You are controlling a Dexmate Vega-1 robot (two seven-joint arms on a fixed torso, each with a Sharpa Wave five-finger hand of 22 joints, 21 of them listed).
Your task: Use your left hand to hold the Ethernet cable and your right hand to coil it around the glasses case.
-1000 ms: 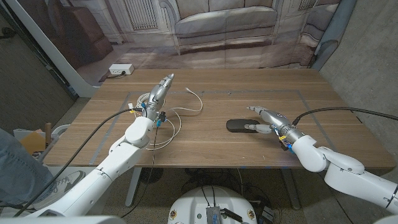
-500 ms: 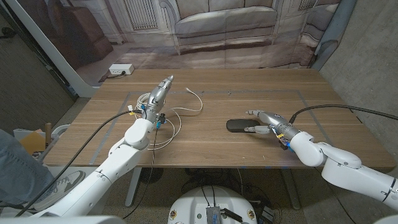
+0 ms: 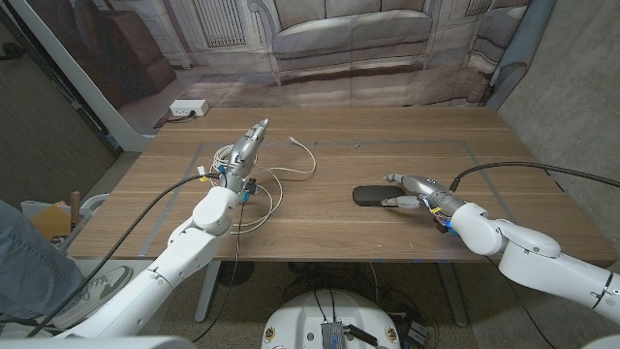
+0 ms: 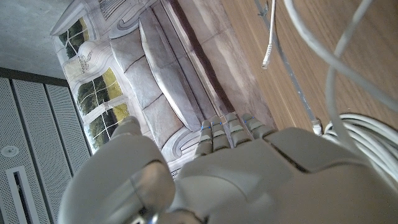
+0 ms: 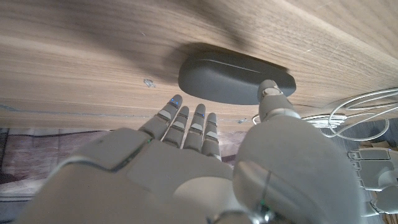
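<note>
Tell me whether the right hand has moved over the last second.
Yes. The right hand has come down by the glasses case, which stayed put on the table; the fingers now reach beside its right end.

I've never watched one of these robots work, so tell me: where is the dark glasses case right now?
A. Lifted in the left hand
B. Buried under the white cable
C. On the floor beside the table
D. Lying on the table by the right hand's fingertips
D: the case lies on the table at the fingertips of the right hand, apart from the cable by the left hand.
</note>
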